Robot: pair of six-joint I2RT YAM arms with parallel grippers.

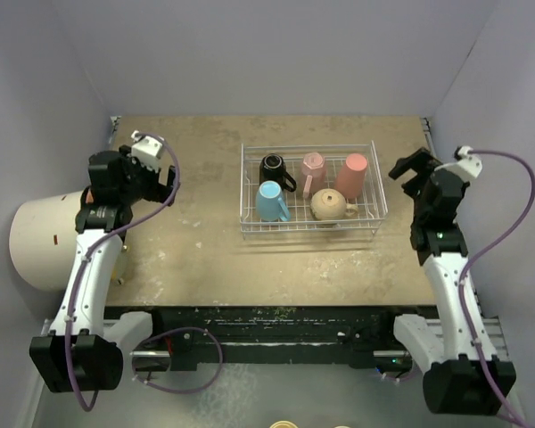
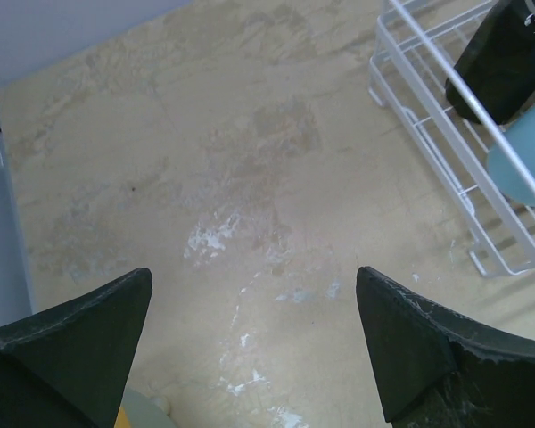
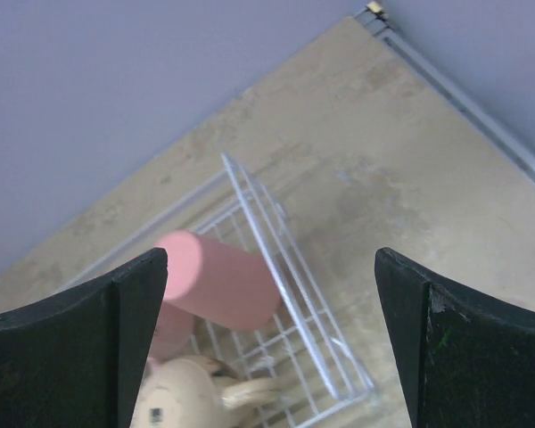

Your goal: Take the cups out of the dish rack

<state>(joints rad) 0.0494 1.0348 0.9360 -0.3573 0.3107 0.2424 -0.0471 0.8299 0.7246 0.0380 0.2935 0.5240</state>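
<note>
My top camera looks down from above and behind the arm bases, far enough back to take in the whole table (image 1: pixel 187 241) and rack (image 1: pixel 308 230). My left wrist view looks slantwise across the table, from well above it, sharing the rack's left end; my right wrist view, tilted more level, shares its right end
</note>
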